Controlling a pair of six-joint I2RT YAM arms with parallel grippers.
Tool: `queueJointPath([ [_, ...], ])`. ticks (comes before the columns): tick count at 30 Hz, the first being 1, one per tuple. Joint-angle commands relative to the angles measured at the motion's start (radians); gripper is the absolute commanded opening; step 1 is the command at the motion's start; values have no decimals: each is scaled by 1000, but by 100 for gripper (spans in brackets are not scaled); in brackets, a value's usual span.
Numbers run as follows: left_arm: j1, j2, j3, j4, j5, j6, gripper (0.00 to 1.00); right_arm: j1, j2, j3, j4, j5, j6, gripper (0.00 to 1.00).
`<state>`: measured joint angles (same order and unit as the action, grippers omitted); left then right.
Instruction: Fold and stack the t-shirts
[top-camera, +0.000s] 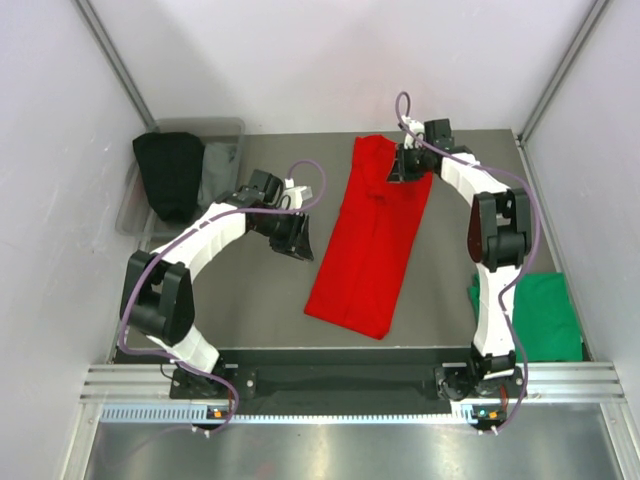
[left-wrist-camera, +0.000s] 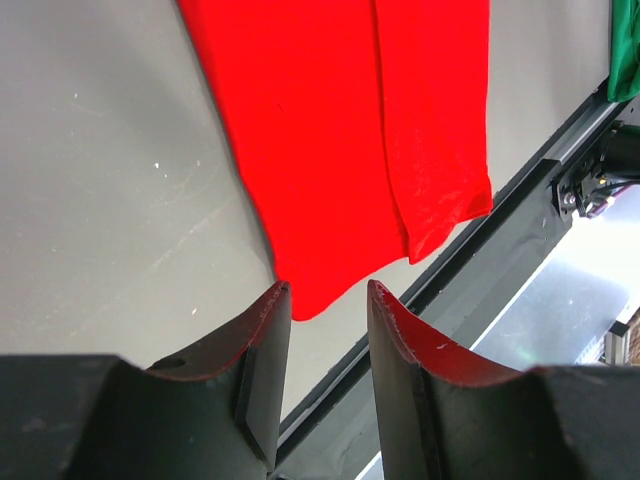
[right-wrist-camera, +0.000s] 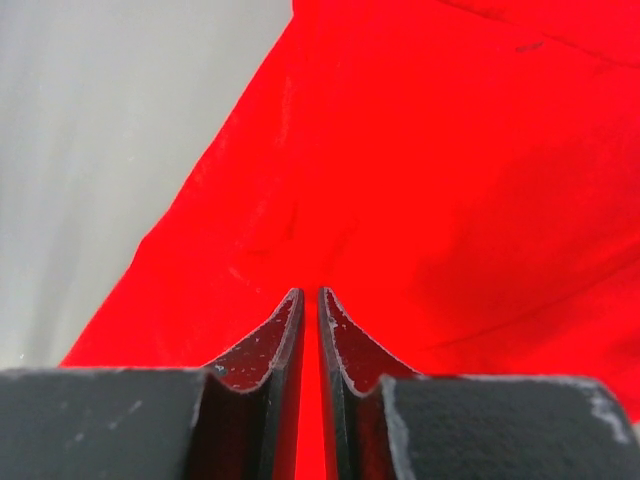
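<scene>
T-shirts lie in 2 spots on the grey tabletop (top-camera: 250, 300). The red t-shirt (top-camera: 370, 245) is the larger sight: folded lengthwise into a long narrow strip, it runs from the far middle of the tabletop slantwise toward the near middle, its near end stopping short of the near edge. The left wrist view shows that near end as 2 layers side by side, with a seam line between them. The green t-shirt (top-camera: 545, 315) lies folded flat at the near right edge, well apart from the red one and partly behind the right arm.

At the far left stands a clear plastic bin (top-camera: 232, 125) with a black cloth (top-camera: 170, 175) draped over its side and a grey cloth (top-camera: 222, 160) inside.

The right gripper (top-camera: 412, 165) sits at the middle of the red t-shirt's far part. Its 2 fingers (right-wrist-camera: 275, 340) are drawn almost together, with only a thin sliver of red cloth between them, so it has the shirt pinched.

The left gripper (top-camera: 298, 240) hovers over bare tabletop just left of the red t-shirt, its jaws parted by a moderate gap and holding nothing.
</scene>
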<state>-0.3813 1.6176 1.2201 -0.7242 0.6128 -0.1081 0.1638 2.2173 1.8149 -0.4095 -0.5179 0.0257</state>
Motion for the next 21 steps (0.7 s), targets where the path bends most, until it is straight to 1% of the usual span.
queueJointPath([
  [1, 2, -55, -16, 35, 11, 13, 41, 9, 47, 47, 8, -16, -12, 11],
  [10, 2, -47, -19, 43, 13, 13, 42, 59, 87, 6, -5, -16, -18, 11],
  [12, 2, -45, -18, 43, 16, 13, 42, 78, 97, 4, -11, -11, -52, 11],
  [17, 2, -45, -21, 40, 16, 13, 42, 108, 97, 17, -17, 19, -59, 11],
  [21, 2, -56, -27, 42, 13, 15, 42, 106, 68, 12, -20, 36, -60, 11],
])
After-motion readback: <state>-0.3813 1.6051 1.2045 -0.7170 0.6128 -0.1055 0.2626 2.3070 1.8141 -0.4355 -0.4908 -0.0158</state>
